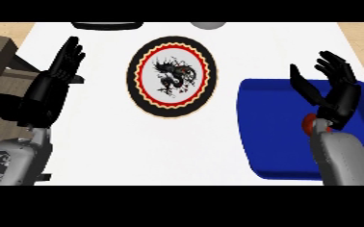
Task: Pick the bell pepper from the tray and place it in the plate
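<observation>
**Pepper on the tray, both hands open**

Plate (173, 76) serves as the landmark here: a round dish with a black rim, a ring of red and cream, and a dark dragon-like figure on its white centre. It lies on the white counter (142, 144), with nothing on it.

To the right of the plate, apart from it, sits the blue tray (274, 125), reaching to the view's right edge. The bell pepper (310, 123) shows only as a small red patch on the tray, right of the plate and lower in the view; most of it is hidden behind the right wrist. The right hand (334, 89) hangs over the tray, above the pepper in the view, with its fingers straight and spread and the thumb set apart; it holds nothing. Whether the wrist touches the pepper cannot be told.

Left of the plate, well apart from it, the left hand (60, 69) rests near the view's left edge, fingers straight and pointing up, empty.

Beyond the plate, at the counter's far edge, a dark flat object (107, 25) and a grey rounded object (208, 25) are each partly cut off.
</observation>
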